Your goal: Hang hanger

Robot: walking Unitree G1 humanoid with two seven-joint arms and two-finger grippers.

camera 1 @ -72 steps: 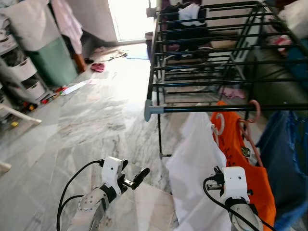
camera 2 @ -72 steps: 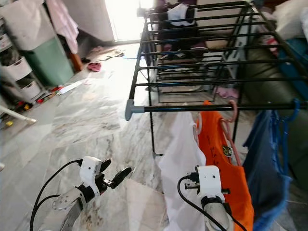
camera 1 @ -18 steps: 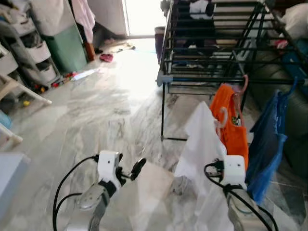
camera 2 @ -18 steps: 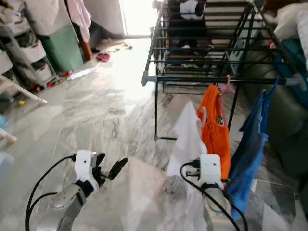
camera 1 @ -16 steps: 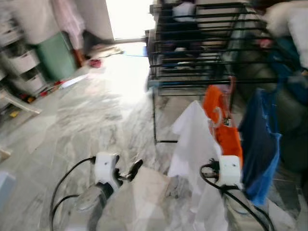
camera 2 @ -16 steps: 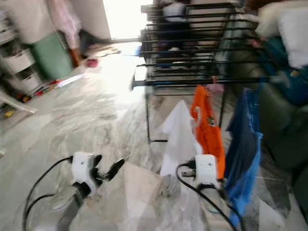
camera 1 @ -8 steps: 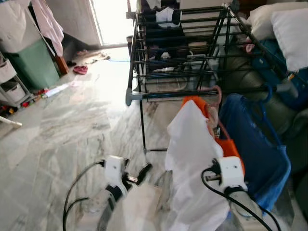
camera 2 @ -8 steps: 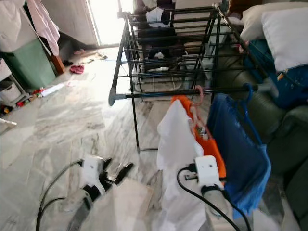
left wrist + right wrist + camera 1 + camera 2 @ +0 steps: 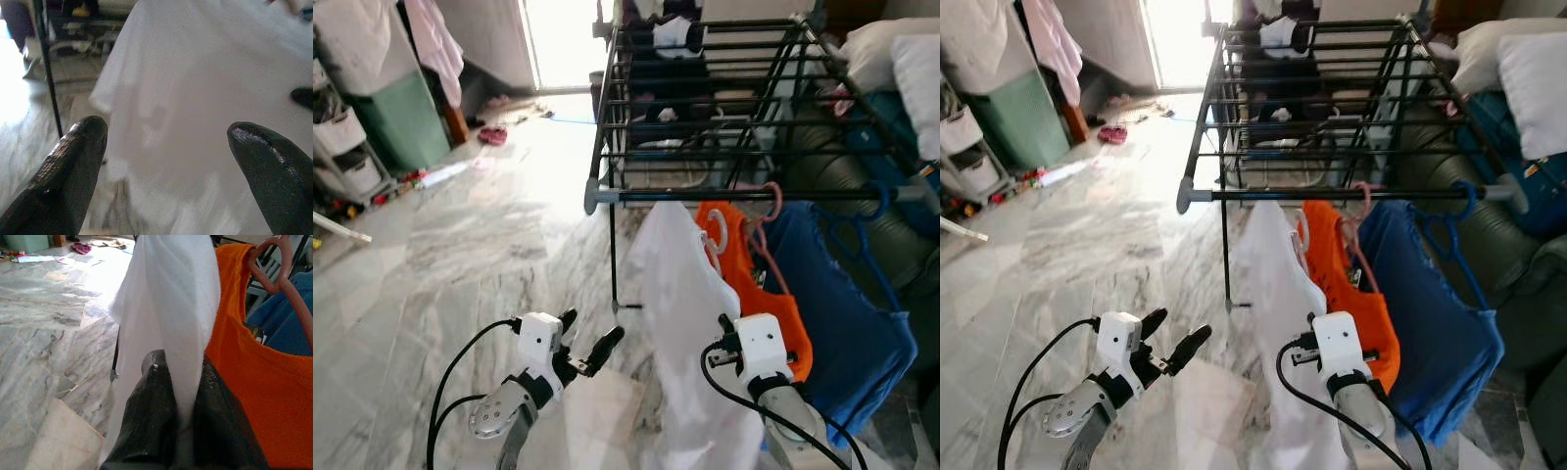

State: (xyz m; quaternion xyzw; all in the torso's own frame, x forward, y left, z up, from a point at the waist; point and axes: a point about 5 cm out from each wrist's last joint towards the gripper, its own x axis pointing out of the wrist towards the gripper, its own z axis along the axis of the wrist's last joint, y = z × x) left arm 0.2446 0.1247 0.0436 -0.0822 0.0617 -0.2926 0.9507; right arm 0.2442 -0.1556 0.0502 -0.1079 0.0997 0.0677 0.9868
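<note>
The right gripper point(image 9: 181, 382) was closed on a white garment point(image 9: 680, 294), its two black fingers point(image 9: 151, 421) pressed together with the cloth pinched between them. The garment was held up just below the front rail point(image 9: 705, 196) of the black drying rack point(image 9: 705, 98), near that rail's left end cap, and it hung down in front of the rack's left leg toward the marble floor point(image 9: 460, 245). Its white hanger hook point(image 9: 713, 235) showed just beside the orange garment point(image 9: 754, 284), below the rail and not over it. The orange garment hung from the same rail on a pink hanger point(image 9: 766, 211), and a blue garment point(image 9: 842, 313) hung on a blue hanger point(image 9: 876, 201) toward the rail's right end. The left gripper point(image 9: 587, 343) was well above the floor, to the left of the white garment, fingers point(image 9: 73, 166) spread wide apart and holding nothing, pointing at the cloth.
</note>
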